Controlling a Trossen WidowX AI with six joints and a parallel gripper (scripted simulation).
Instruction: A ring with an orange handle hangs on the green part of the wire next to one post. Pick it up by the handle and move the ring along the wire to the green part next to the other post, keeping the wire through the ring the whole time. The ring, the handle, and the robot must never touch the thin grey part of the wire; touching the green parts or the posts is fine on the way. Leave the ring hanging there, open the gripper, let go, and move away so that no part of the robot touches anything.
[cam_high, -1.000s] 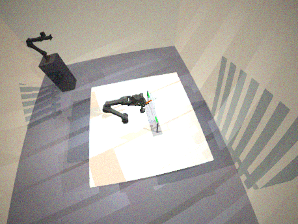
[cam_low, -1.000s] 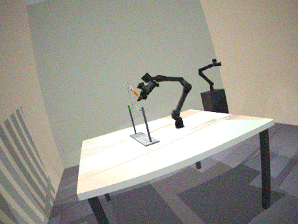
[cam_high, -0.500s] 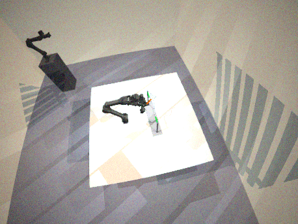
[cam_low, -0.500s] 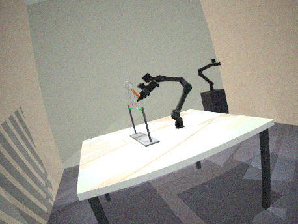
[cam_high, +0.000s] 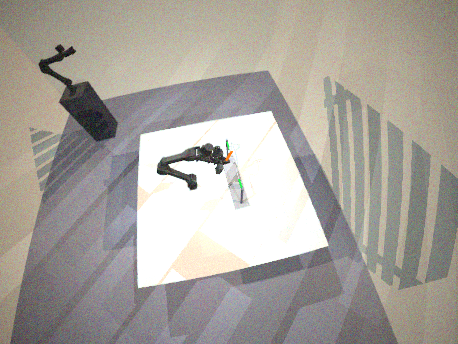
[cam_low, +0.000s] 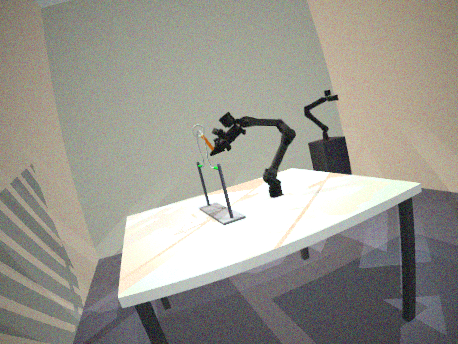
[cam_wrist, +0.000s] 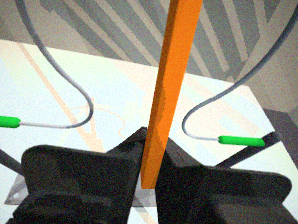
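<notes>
My gripper (cam_high: 226, 161) (cam_low: 212, 152) (cam_wrist: 149, 132) is shut on the lower end of the orange handle (cam_high: 229, 155) (cam_low: 207, 142) (cam_wrist: 167, 85), which slants up and away. The pale ring (cam_low: 198, 124) is at the handle's top, high above the posts, around the upper part of the wire as far as I can tell; it is outside the wrist view. The grey wire (cam_wrist: 55, 67) curves up on both sides of the handle, with visible gaps. One green part (cam_high: 228, 145) (cam_wrist: 9, 122) and the other green part (cam_high: 240, 183) (cam_wrist: 241, 141) are lower, beside the posts (cam_low: 203, 185) (cam_low: 225, 192).
The posts stand on a flat grey base (cam_low: 236, 218) on the white table (cam_low: 165, 250). My arm (cam_low: 280, 150) reaches over from its mount on the table. A second dark arm (cam_high: 55, 72) (cam_low: 314, 117) stands on a dark pedestal (cam_high: 87, 111) (cam_low: 330, 155), away from the table.
</notes>
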